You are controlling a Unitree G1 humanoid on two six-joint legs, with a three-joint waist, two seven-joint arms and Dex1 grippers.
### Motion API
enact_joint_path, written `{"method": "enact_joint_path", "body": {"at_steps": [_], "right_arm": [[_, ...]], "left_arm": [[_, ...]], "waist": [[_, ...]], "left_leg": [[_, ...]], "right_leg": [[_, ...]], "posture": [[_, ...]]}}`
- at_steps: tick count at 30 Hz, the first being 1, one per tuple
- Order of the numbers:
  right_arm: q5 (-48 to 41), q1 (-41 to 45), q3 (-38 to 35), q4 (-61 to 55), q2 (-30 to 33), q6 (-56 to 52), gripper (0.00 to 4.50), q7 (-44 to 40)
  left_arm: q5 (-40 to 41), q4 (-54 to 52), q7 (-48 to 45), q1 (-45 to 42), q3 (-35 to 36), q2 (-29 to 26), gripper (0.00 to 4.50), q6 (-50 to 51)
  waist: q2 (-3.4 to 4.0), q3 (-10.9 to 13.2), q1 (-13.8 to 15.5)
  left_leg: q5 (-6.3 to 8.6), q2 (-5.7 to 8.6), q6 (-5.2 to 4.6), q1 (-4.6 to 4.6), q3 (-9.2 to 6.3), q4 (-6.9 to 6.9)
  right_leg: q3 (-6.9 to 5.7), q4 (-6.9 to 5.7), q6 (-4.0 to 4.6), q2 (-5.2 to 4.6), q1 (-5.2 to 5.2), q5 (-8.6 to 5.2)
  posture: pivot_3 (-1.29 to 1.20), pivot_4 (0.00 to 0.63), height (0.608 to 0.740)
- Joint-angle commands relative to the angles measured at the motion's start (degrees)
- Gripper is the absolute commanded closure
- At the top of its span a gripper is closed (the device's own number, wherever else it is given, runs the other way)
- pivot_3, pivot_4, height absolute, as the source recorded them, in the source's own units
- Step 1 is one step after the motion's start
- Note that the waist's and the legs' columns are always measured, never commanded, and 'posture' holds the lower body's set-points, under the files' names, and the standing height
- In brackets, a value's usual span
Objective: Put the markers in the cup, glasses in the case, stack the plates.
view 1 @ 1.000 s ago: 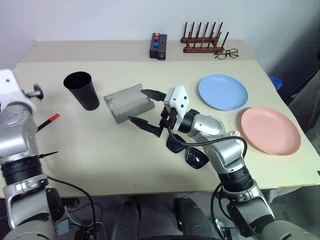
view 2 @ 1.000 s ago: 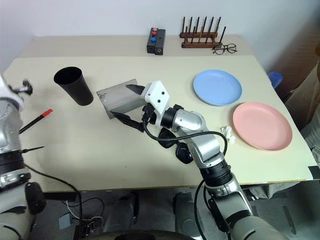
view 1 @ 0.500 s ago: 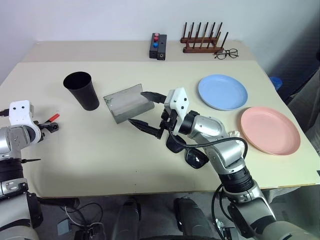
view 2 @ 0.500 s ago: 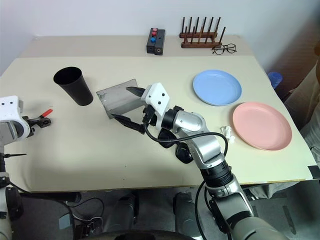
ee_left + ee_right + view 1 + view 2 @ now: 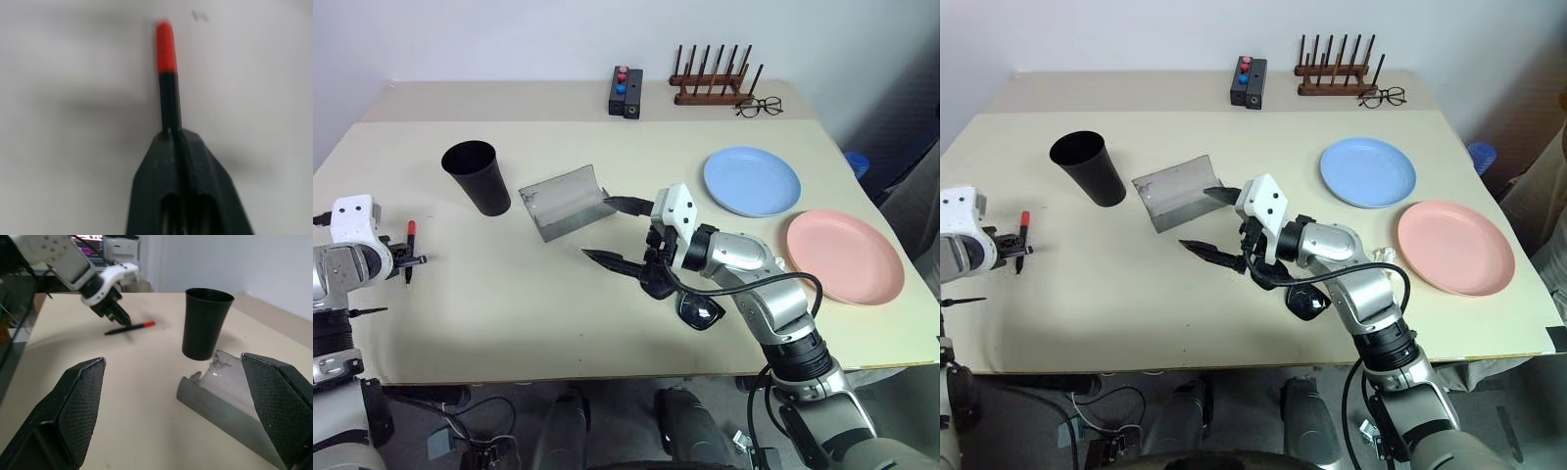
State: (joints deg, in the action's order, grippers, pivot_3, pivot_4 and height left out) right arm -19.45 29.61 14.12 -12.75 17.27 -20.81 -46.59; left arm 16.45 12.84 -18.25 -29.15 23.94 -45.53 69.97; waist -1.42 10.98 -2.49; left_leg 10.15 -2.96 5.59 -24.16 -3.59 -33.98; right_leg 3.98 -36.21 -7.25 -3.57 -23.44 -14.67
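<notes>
Shut at red-capped marker (image 5: pixel 167 83), left end effector (image 5: pixel 408 262) angled down

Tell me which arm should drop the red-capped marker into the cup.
Left. Its tool is already shut at the red-capped marker, and the cup stands upright; the right tool hangs open by the case.

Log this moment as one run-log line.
left pincer: shut at red-capped marker | right pincer: open, near case | cup: upright | plates: unstacked
</notes>
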Motion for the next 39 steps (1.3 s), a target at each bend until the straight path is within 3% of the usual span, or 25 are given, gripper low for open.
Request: {"method": "enact_joint_path", "body": {"at_steps": [1, 5, 10, 13, 19, 29, 32, 38, 39], "right_arm": [[-1.0, 0.6, -0.4, -2.4, 0.0, 0.3, 0.0, -0.7], [-0.8, 0.7, -0.3, -2.3, 0.0, 0.4, 0.0, -1.1], [-0.5, 0.8, -0.2, -1.9, 0.0, 0.6, 0.0, -1.5], [-0.3, 0.8, -0.1, -1.8, -0.1, 0.7, 0.0, -1.5], [-0.2, 0.4, 0.0, -2.0, -0.1, 0.7, 0.0, -1.3], [0.0, 0.2, 0.2, -2.0, -0.3, 1.0, 0.0, -1.2], [0.2, 0.2, 0.3, -1.9, -0.3, 1.1, 0.0, -1.1], [0.3, 0.3, 0.3, -1.8, -0.4, 1.2, 0.0, -1.1], [0.4, 0.3, 0.3, -1.7, -0.4, 1.2, 0.0, -1.1]], "left_arm": [[-0.2, -1.6, 2.1, 1.1, 2.4, 1.8, 4.48, -1.5], [-1.0, -5.3, 6.3, 0.1, 6.1, 4.6, 4.48, -11.7], [0.9, -8.9, 8.8, -2.3, 9.0, 6.2, 4.48, -11.4], [-0.1, -9.8, 10.9, -2.2, 9.0, 6.1, 3.62, -9.9], [-0.5, -4.7, 13.6, -1.5, 10.2, 5.5, 0.7, -2.0], [0.6, -4.4, 11.5, 0.9, 9.8, 7.0, 0.7, 4.8], [0.9, -4.0, 11.8, 0.7, 11.1, 7.6, 1.48, 4.7], [0.6, -4.0, 11.6, 0.7, 11.4, 7.9, 4.41, 3.8], [0.0, -4.4, 11.4, 1.0, 10.4, 7.6, 4.49, 0.9]], "waist": [[-0.01, 0.0, 0.0], [-0.1, 0.0, 0.1], [-0.2, 0.1, 0.1], [-0.2, 0.1, 0.0], [-0.2, 0.1, -0.1], [-0.19, 0.0, 0.0], [-0.19, 0.0, 0.0], [-0.18, 0.0, 0.2], [-0.18, 0.0, 0.2]], "left_leg": [[0.0, 0.0, 0.0, 0.0, 0.0, 0.0], [0.0, -0.01, 0.0, -0.07, -0.01, 0.0], [0.0, 0.0, 0.0, -0.21, -0.01, -0.07], [0.0, 0.0, 0.0, -0.2, -0.01, -0.05], [0.0, 0.0, 0.0, -0.2, -0.02, -0.04], [0.0, 0.0, 0.0, -0.18, -0.02, -0.04], [0.0, 0.0, 0.0, -0.17, -0.02, -0.04], [0.0, 0.01, 0.01, -0.17, -0.02, -0.06], [0.0, 0.01, 0.01, -0.17, -0.02, -0.06]], "right_leg": [[0.01, 0.0, 0.0, -0.01, 0.0, 0.0], [0.0, 0.0, -0.03, 0.02, -0.05, 0.02], [0.0, 0.06, -0.17, 0.0, -0.1, 0.1], [0.0, 0.05, -0.2, 0.01, -0.1, 0.11], [0.0, 0.03, -0.2, 0.02, -0.14, 0.11], [0.0, 0.03, -0.18, 0.01, -0.11, 0.1], [0.0, 0.03, -0.18, 0.01, -0.11, 0.1], [0.0, 0.03, -0.16, 0.0, -0.09, 0.09], [0.0, 0.03, -0.16, 0.0, -0.09, 0.09]], "posture": [[0.0, 0.15, 0.738], [0.0, 0.15, 0.738], [0.0, 0.15, 0.738], [0.0, 0.15, 0.738], [0.0, 0.15, 0.738], [0.0, 0.15, 0.738], [0.0, 0.15, 0.738], [0.0, 0.15, 0.738], [0.0, 0.15, 0.738]]}}
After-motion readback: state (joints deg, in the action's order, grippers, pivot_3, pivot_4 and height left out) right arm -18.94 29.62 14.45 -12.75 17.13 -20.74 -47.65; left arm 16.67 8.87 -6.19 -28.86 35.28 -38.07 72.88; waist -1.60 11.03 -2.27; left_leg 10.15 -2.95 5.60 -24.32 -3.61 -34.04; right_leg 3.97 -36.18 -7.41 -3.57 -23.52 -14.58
